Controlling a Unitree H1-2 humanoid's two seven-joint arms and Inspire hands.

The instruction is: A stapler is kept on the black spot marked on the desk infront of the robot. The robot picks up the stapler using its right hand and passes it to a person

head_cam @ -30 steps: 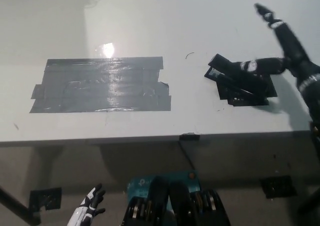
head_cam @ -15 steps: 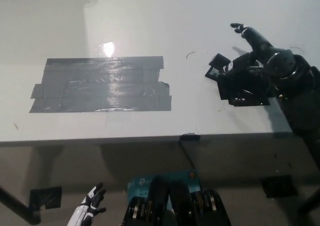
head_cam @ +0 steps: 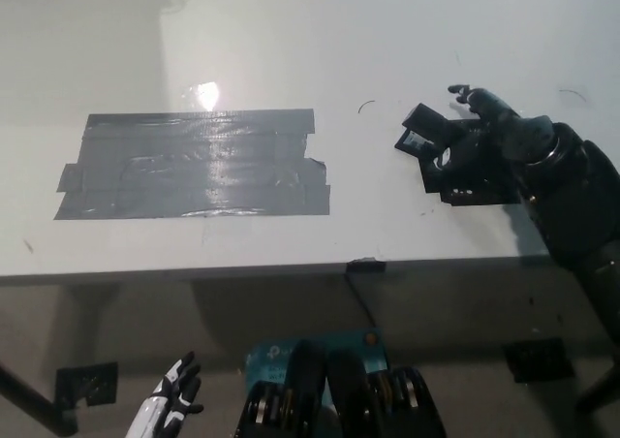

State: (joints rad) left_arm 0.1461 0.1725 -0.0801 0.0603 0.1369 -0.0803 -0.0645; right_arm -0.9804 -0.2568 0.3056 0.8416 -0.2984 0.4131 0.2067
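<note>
Stapler (head_cam: 426,135) sits on the black spot (head_cam: 465,188) at the desk's (head_cam: 387,234) right. Likely stiff, dense, smooth (take it across the body's middle). Right hand (head_cam: 489,138) now lies down over it, fingers held open; closure on it I cannot tell. A second ago the hand was raised. Left hand (head_cam: 170,399) hangs low, fingers spread.

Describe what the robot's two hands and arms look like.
The right hand is black with slim jointed fingers, on a thick, bulky black arm with a pale ring marking at the wrist. The left hand is white with dark fingertips and dark joints; only a short white stretch of wrist shows.
</note>
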